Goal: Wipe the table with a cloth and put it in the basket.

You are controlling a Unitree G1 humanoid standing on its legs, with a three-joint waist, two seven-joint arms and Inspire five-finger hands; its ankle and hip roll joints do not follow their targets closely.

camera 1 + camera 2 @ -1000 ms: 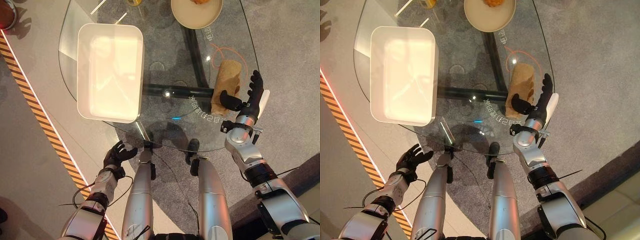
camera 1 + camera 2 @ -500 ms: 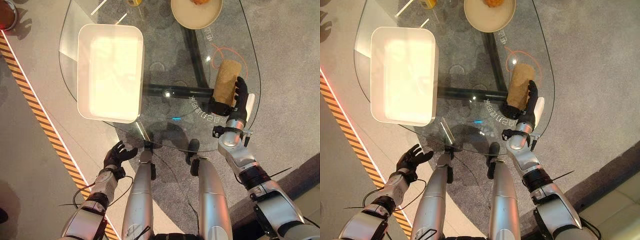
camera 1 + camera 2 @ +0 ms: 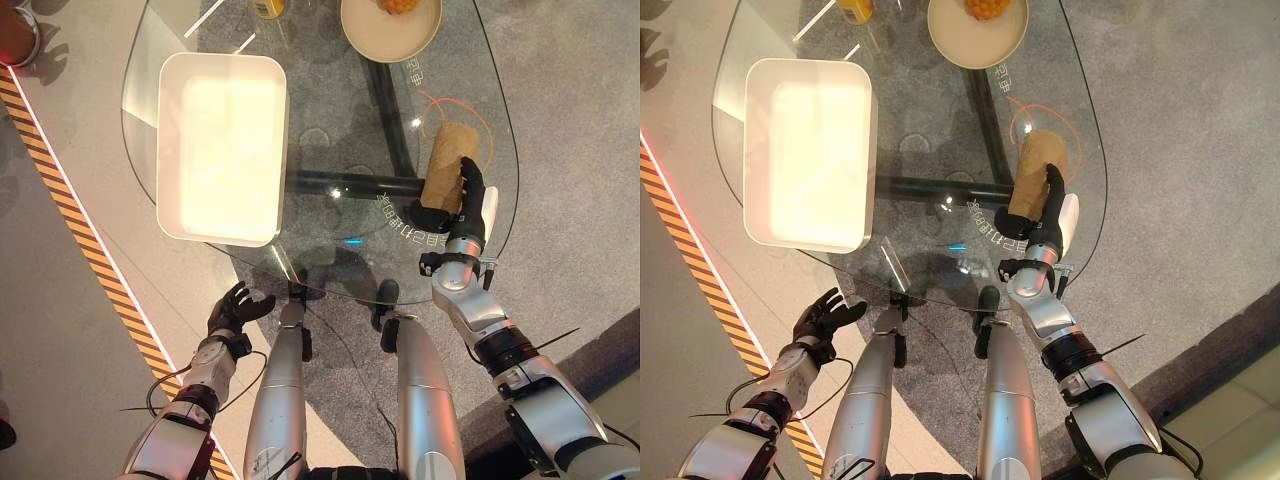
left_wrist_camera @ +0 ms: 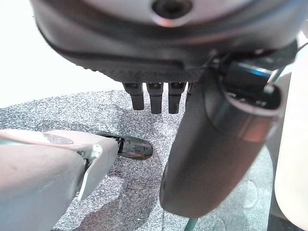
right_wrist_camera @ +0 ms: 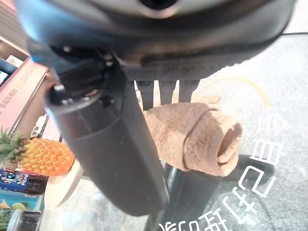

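Cloth (image 3: 447,165): tan, rolled into a tube, lying on the glass tabletop (image 3: 330,130) near its right edge, partly over an orange ring marked on the glass; the roll's open end faces the robot in the right wrist view, showing a hollow core; right hand (image 3: 466,198): set on the near end of the roll, fingers (image 3: 1053,184) curved over its right side and top, thumb (image 3: 1008,222) against its near left side, but the hand is not yet closed round the cloth; the cloth's far end projects beyond the fingers; whether the roll is lifted off the glass cannot be told; basket (image 3: 222,145): white, rectangular, with rounded corners, standing on the left part of the tabletop, well apart from the cloth; plate (image 3: 978,30): round, cream, at the far edge of the tabletop, carrying a pineapple (image 5: 38,155); yellow item (image 3: 854,10): at the far edge beside the plate, kind cannot be told; left hand (image 3: 234,307): below the tabletop's near edge at the robot's left, fingers loosely spread, holding nothing.
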